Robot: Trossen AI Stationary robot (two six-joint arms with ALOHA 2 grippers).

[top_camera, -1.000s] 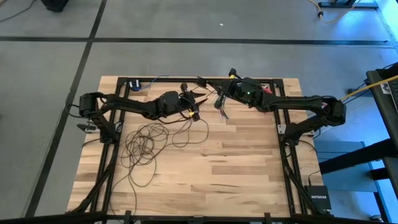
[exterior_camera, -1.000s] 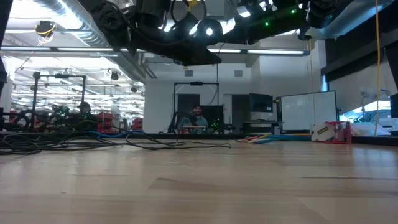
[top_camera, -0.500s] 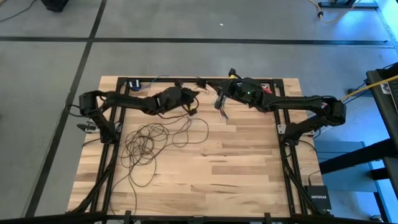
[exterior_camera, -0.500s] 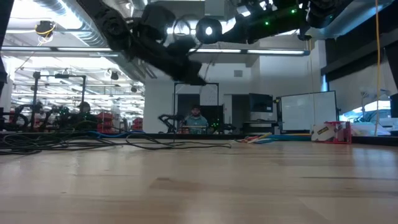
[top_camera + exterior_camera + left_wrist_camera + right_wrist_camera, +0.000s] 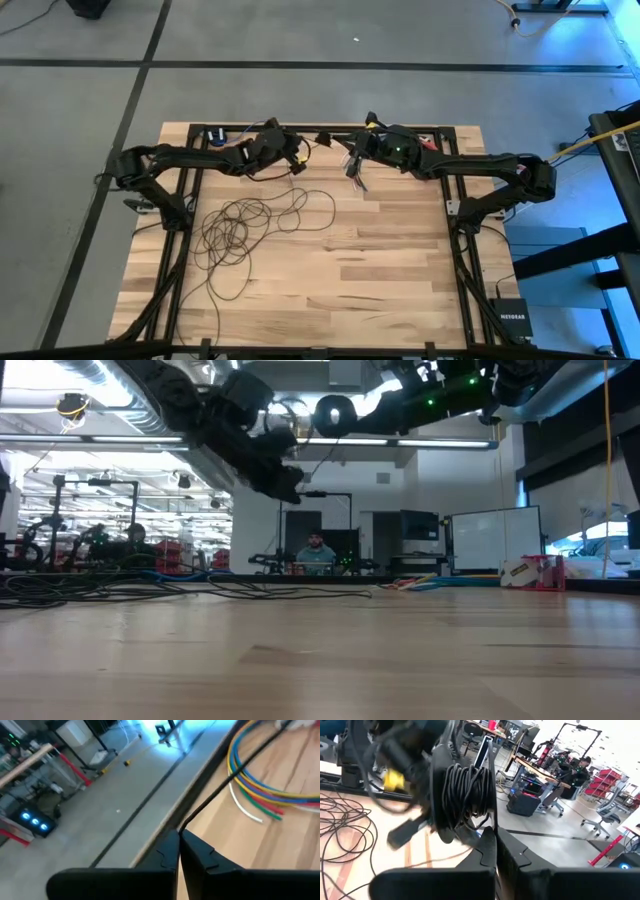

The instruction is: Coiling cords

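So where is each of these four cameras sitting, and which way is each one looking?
High view: overhead, straight down; both arms, table, loose cord.
Low view: table height, facing the room; arms overhead.
Left wrist view: on the left arm; left end effector pinching cord, multicoloured wires beyond.
Right wrist view: on the right arm; right end effector, wound coil.
Shared: the cord.

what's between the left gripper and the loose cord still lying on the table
Nothing visible. The left gripper sits shut near the table's far edge, pinching a thin strand of the cord. The loose loops lie on bare wood nearer the front. The multicoloured wires lie off to the side, not in between.
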